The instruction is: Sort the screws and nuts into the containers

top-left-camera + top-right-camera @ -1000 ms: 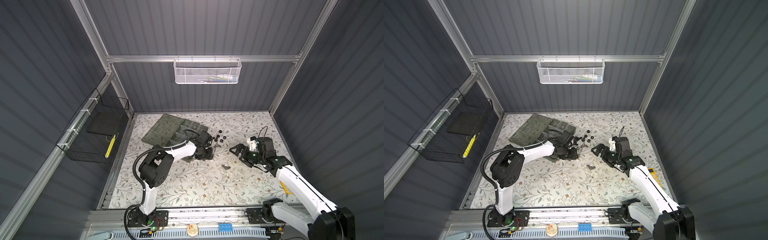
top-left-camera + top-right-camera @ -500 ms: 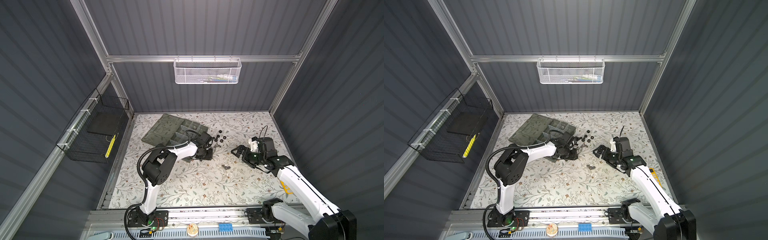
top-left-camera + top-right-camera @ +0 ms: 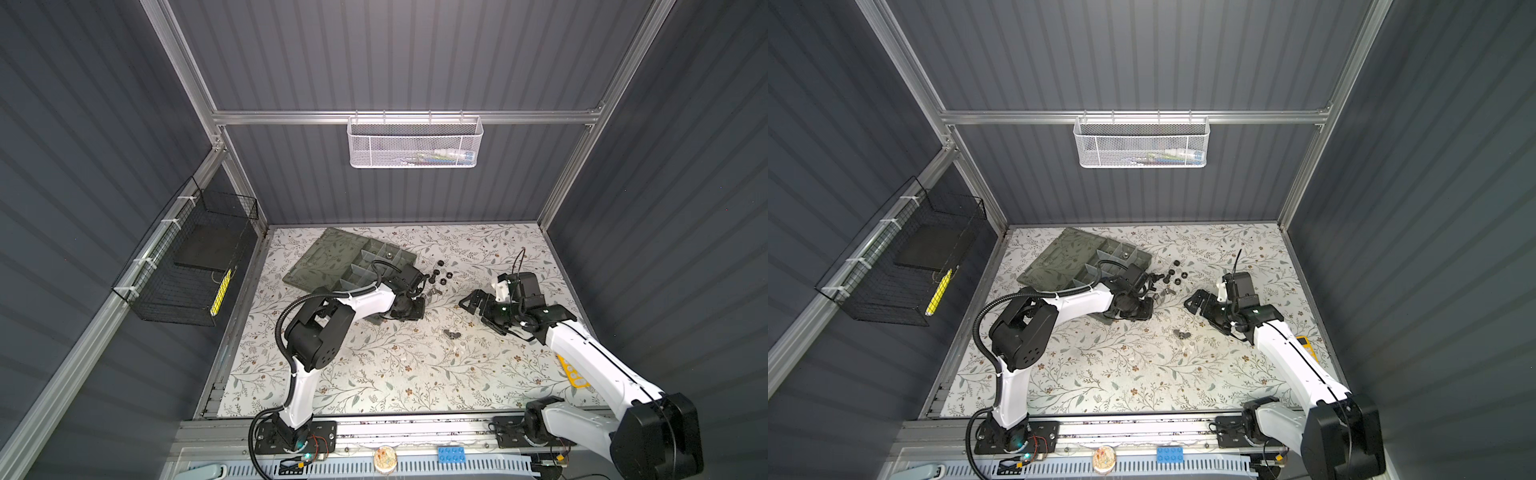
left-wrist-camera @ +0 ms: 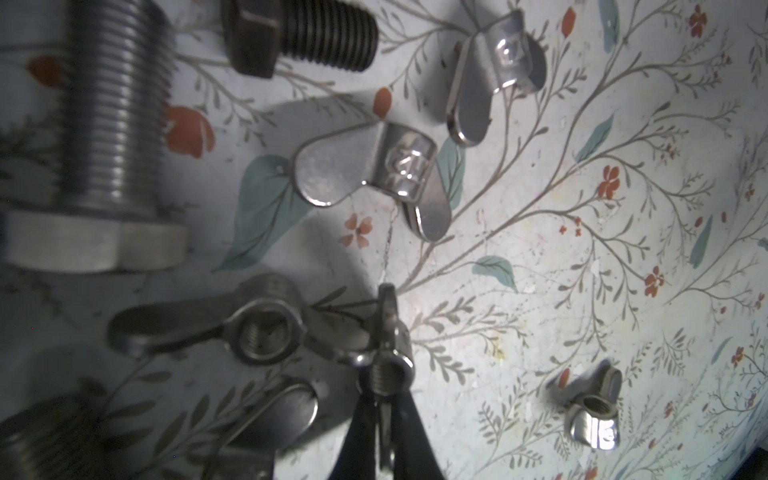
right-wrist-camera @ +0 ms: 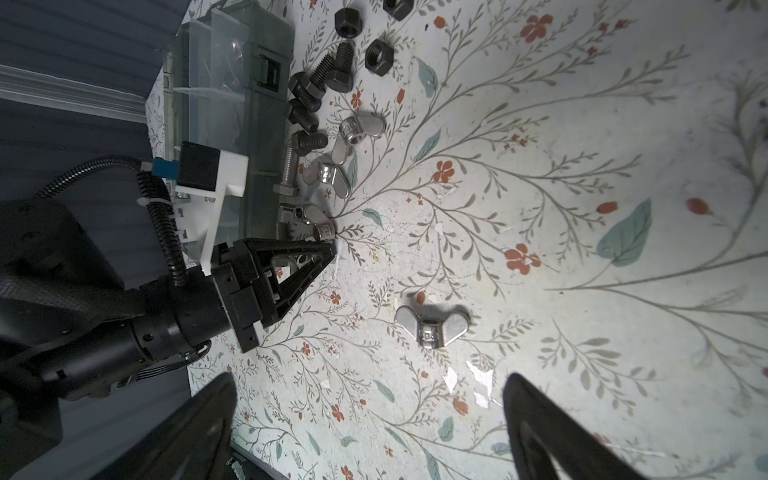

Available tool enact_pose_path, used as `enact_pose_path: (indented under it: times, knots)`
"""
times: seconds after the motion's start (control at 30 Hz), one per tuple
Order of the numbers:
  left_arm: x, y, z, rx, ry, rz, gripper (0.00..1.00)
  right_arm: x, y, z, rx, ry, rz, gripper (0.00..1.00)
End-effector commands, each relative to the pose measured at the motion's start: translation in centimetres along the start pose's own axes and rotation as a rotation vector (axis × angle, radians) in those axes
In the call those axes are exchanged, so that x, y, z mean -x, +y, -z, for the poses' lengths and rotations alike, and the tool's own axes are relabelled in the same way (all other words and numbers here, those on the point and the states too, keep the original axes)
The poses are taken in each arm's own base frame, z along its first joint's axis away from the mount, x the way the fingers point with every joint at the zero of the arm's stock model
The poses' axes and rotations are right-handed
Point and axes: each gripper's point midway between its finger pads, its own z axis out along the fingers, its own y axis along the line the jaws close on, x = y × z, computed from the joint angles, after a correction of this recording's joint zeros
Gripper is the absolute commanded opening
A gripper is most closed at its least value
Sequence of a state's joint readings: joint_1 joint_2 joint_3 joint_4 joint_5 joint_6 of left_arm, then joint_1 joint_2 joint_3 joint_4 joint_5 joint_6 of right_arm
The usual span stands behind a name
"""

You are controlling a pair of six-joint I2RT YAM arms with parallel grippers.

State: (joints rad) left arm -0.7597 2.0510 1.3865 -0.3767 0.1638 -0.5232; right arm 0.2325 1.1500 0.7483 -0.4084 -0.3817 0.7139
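Note:
My left gripper [image 4: 384, 397] is shut on one wing of a silver wing nut [image 4: 388, 368] that stands on edge on the floral mat, beside the grey-green organizer box [image 3: 332, 257] with its containers [image 5: 216, 62]. In both top views the left gripper [image 3: 419, 296] [image 3: 1152, 297] sits at the box's near corner. Around it lie more silver wing nuts [image 4: 374, 170], a silver screw [image 4: 112, 124] and black screws [image 5: 307, 89]. Black nuts [image 3: 440, 276] lie farther back. My right gripper [image 5: 370, 384] [image 3: 469, 302] hangs open, holding nothing, near a lone wing nut [image 5: 432, 326] [image 3: 451, 333].
A white mesh basket [image 3: 415, 143] hangs on the back wall and a black wire basket [image 3: 195, 266] on the left wall. A yellow object [image 3: 575, 374] lies under the right arm. The box lid [image 3: 1059, 255] lies open toward the back left.
The left jaws have closed onto the wing nut. The right arm has barely shifted and its gripper stays open.

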Motion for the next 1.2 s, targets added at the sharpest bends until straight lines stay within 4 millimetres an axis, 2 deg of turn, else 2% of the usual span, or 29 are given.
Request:
enact_pose_path:
  times: [0.0,0.1,0.33,0.37,0.4,0.77,0.93,1.03,1.17]
  knots:
    - [-2.1,1.7,-1.4,0.052,0.078,0.019,0.06,0.7,1.0,0.1,0.025,-0.009,0.028,0.99]
    - [-1.9,1.4,-1.2,0.045,0.07,0.022,0.01,0.7,1.1,-0.1,0.026,0.0,0.026,0.99]
    - [-0.6,-0.1,0.5,0.006,0.033,0.023,0.0,1.8,2.4,0.4,0.046,-0.023,0.084,0.99]
    - [0.7,-1.0,1.3,-0.013,0.002,0.015,0.0,1.9,2.7,0.5,0.054,-0.023,0.09,0.99]
    - [1.2,-1.4,1.7,-0.019,-0.007,0.013,0.0,2.1,2.9,0.5,0.061,-0.023,0.099,0.99]
    - [4.7,-4.2,5.6,-0.09,-0.095,-0.017,0.0,4.1,7.0,1.3,0.166,-0.086,0.207,0.99]
    - [7.5,-3.8,7.6,-0.195,-0.14,0.066,0.0,4.9,8.9,0.9,0.189,-0.087,0.238,0.99]
    - [9.3,-2.6,8.9,-0.177,-0.178,0.073,0.0,5.3,10.3,0.5,0.192,-0.09,0.258,0.99]
    - [11.6,-0.7,10.4,-0.252,-0.209,0.148,0.0,5.7,11.9,-0.2,0.194,-0.087,0.276,0.99]
